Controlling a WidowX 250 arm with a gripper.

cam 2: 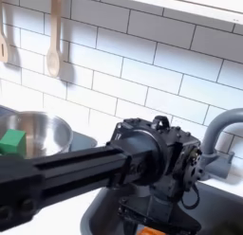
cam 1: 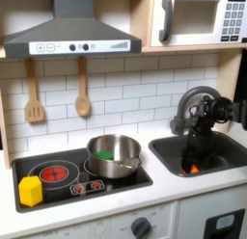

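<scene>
Robot arm reaching down into the sink (cam 1: 228, 164) of a toy kitchen, its gripper (cam 1: 194, 164) low in the basin just above a small orange object (cam 1: 193, 170) on the sink floor. The gripper's fingers are spread. In the first exterior view, a steel pot (cam 1: 114, 154) holding a green block (cam 1: 104, 155) sits on the stove (cam 1: 135, 180) at the first exterior view's left of the sink, with a yellow block (cam 1: 31, 190) near the stove's front corner. Two wooden utensils (cam 1: 82, 87) hang on the tiled wall.
</scene>
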